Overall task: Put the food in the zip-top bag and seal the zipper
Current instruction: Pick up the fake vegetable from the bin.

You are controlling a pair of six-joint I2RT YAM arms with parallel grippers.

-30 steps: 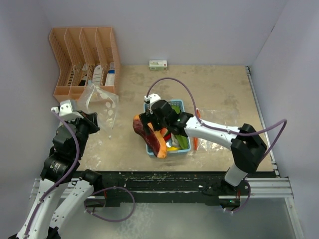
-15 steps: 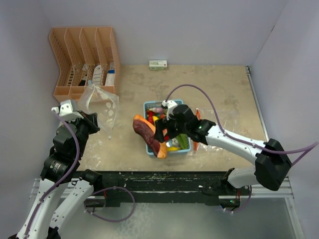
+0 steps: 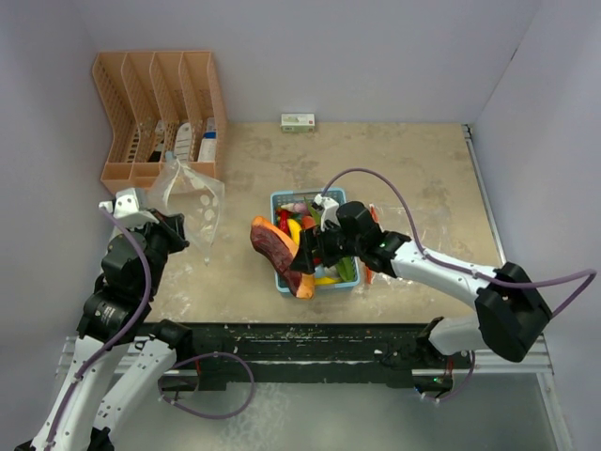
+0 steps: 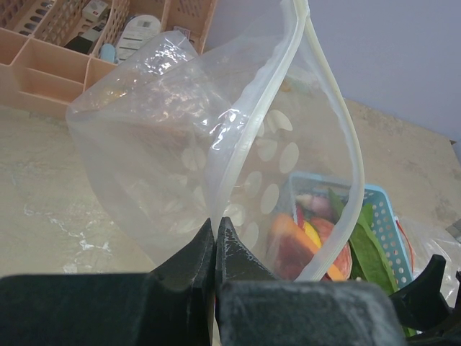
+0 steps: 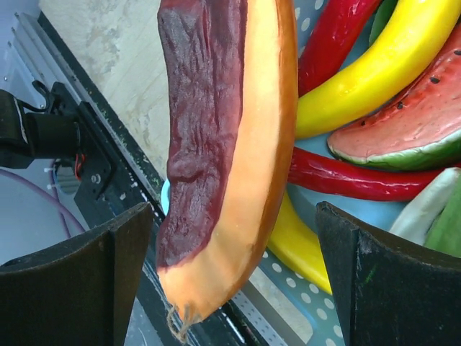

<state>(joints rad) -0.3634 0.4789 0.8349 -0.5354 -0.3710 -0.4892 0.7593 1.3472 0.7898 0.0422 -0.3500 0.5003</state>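
My left gripper point(image 3: 175, 231) is shut on the rim of the clear zip-top bag point(image 3: 191, 197), which hangs open above the table's left side. In the left wrist view the gripper point(image 4: 216, 222) pinches the bag's zipper strip point(image 4: 248, 144). The food lies in a light-blue basket point(image 3: 331, 198). A long orange and maroon slice point(image 3: 275, 248) leans over its left near corner. My right gripper point(image 3: 306, 256) is open there. In the right wrist view the gripper point(image 5: 234, 216) straddles the slice point(image 5: 223, 137) without touching it. A yellow banana point(image 5: 374, 65), red chillies point(image 5: 346, 180) and a watermelon slice point(image 5: 410, 122) lie beside it.
An orange file organizer point(image 3: 160, 103) stands at the back left. A small green and white box point(image 3: 299, 121) lies by the back wall. Clear plastic point(image 3: 408, 252) and an orange piece point(image 3: 372, 246) lie right of the basket. The black front rail point(image 3: 310, 334) runs close below it.
My right gripper has swung from the basket's far left corner toward me, to the near end of the orange and maroon slice. Its arm has stretched out to the right. The left arm and the bag are unchanged.
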